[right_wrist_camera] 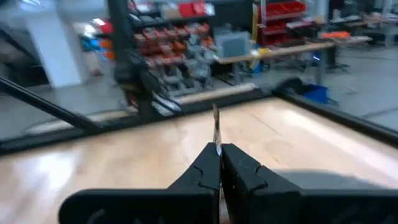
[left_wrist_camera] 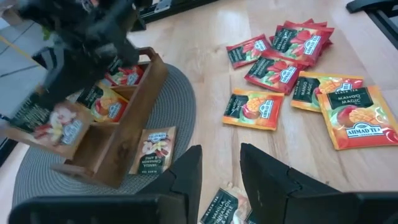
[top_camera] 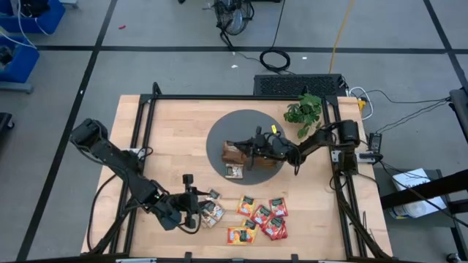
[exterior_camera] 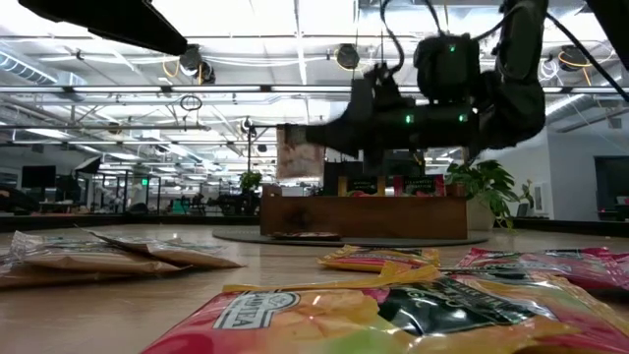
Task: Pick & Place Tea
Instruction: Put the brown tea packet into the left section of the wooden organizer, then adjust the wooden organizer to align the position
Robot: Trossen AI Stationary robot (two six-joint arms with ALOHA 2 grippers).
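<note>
Tea sachets are being sorted into a wooden tray (top_camera: 256, 157) standing on a round grey mat (top_camera: 219, 131) at the table's centre. One beige sachet (exterior_camera: 300, 152) is being pinched edge-on between the pressed-together fingers of the right gripper (top_camera: 235, 150), which is being held over the tray's nine o'clock end. Another beige sachet (top_camera: 234, 172) is lying on the mat at the tray's seven o'clock. Red and orange sachets (top_camera: 262, 218) are lying scattered toward five o'clock on the table, and more beige ones (top_camera: 212, 212) at seven o'clock. The left gripper (top_camera: 191, 212), fingers spread and empty, is being held just beside those beige ones. The placing step is judged to be in hand; next, a careful lowering into a compartment and a release would be called for.
</note>
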